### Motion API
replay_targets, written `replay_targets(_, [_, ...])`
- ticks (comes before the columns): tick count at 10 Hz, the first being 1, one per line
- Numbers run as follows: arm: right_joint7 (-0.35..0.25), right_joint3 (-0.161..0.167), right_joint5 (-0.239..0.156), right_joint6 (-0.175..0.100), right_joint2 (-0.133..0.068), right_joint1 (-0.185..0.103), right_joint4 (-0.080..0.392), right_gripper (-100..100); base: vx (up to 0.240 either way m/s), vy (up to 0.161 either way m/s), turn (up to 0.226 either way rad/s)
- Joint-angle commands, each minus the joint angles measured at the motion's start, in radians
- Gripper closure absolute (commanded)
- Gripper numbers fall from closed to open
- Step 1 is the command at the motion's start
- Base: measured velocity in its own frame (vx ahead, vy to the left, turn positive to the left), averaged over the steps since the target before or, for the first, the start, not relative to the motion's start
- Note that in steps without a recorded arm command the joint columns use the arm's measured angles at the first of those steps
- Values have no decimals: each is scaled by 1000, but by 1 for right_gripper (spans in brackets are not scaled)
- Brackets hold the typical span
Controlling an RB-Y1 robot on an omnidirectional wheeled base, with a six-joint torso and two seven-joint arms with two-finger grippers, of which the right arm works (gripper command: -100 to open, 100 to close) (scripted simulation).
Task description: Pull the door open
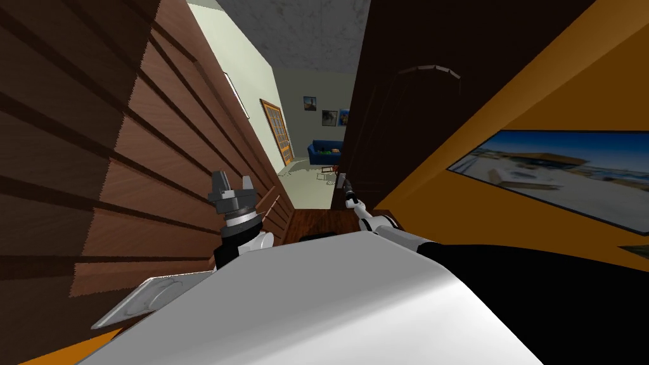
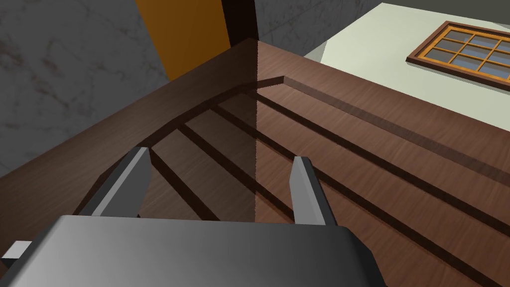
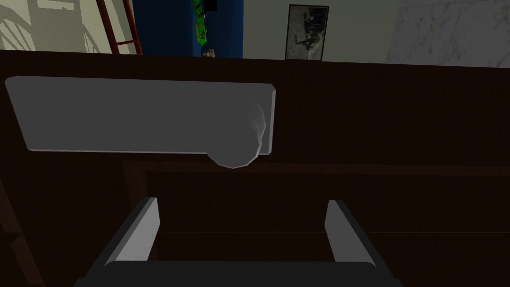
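Note:
A dark brown door (image 1: 393,127) stands ahead on my right, its edge next to a gap that opens onto a farther room. My right gripper (image 1: 342,179) reaches toward that edge. In the right wrist view the dark door (image 3: 378,124) carries a long grey handle plate (image 3: 139,114) with a round knob (image 3: 239,149) at one end. The right gripper (image 3: 244,202) is open, just short of the knob and holding nothing. A lighter brown panelled door (image 1: 127,177) runs along my left. My left gripper (image 1: 233,179) is open in front of its panels (image 2: 348,149) and holds nothing (image 2: 219,159).
A grey handle plate (image 1: 146,301) sits low on the panelled door. An orange wall with a large picture (image 1: 558,177) closes in on the right. Through the gap are a wooden floor strip (image 1: 320,222), a blue sofa (image 1: 324,151) and a wood-framed window (image 1: 277,130).

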Motion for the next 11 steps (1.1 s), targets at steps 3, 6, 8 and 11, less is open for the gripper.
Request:
replay_targets(3, [4, -7, -3, 0, -2, 0, 2, -100, 211, -29, 27])
replay_targets(6, [5, -10, -3, -4, -3, -3, 10, -100, 155, -37, 18])
replay_targets(8, [5, -10, -3, -4, -3, -3, 10, 100, -17, 4, -3])
replay_targets(11, [5, -10, -3, -4, -3, -3, 10, 100, -20, 4, -3])
